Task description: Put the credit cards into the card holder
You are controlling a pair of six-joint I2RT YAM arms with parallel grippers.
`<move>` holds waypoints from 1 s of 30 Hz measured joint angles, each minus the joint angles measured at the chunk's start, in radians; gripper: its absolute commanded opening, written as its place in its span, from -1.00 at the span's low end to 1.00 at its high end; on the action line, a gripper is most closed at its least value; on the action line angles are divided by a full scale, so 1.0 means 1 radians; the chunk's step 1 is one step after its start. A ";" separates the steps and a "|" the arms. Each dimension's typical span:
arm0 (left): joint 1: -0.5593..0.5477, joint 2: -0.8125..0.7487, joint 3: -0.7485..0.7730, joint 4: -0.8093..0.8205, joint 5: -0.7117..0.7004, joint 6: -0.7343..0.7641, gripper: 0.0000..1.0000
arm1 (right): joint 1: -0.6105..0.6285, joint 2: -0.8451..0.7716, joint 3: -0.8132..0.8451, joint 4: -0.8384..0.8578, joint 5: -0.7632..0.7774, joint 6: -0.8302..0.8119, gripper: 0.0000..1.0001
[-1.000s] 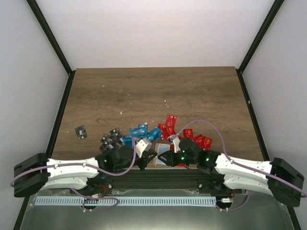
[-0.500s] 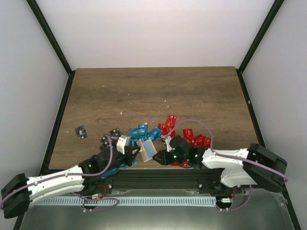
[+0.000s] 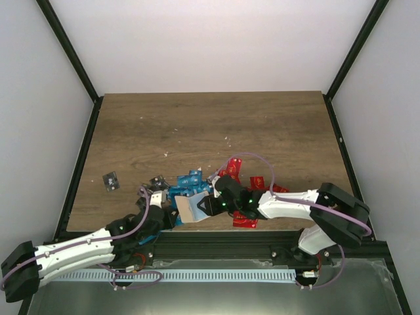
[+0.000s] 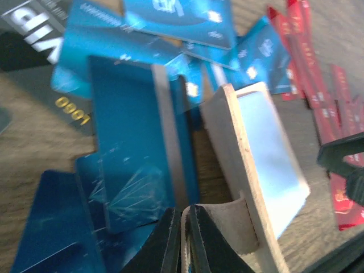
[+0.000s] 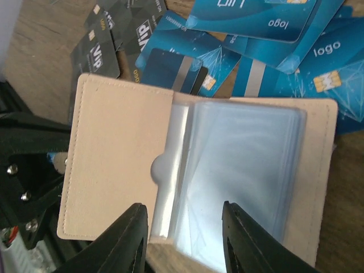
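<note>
Thin rectangular credit cards [image 3: 190, 178] lie strewn at six o'clock on the brown wooden table [image 3: 210, 125]: black at the holder's ten, blue at twelve, red at three. The left gripper [image 4: 182, 219] has its jaws pressed together on a flap of the pale beige, square, flat card holder [image 4: 256, 159], which is open and tilted up. The right gripper [image 5: 183, 215] straddles its other edge with jaws partly spread; I cannot tell whether they grip.

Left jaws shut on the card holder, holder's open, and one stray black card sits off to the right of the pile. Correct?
No: the stray black card lies to the left of the pile of credit cards, not the right, as the top view shows. The rest stands: the left gripper has its jaws shut on the card holder, which is open.
</note>
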 measured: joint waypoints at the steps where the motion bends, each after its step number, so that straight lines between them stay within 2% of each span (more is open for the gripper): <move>1: 0.000 0.002 0.000 -0.023 -0.003 -0.019 -0.84 | 0.000 0.018 0.021 -0.014 0.011 -0.008 -0.22; 7: 0.000 0.092 0.003 -0.048 -0.015 -0.091 -0.84 | 0.000 0.101 0.116 -0.088 0.032 -0.043 -0.18; 11: 0.000 0.237 0.053 0.003 -0.023 -0.089 -0.84 | 0.000 0.106 0.134 -0.128 0.034 -0.052 -0.14; 17: 0.000 0.475 0.153 0.104 -0.008 -0.020 -0.85 | 0.000 0.094 0.142 -0.211 0.071 -0.065 -0.12; 25: 0.029 0.721 0.267 0.264 0.095 0.107 -0.85 | 0.000 0.048 0.156 -0.304 0.129 -0.081 -0.09; 30: 0.060 0.796 0.303 0.330 0.139 0.160 -0.68 | -0.003 0.040 0.157 -0.306 0.125 -0.108 -0.09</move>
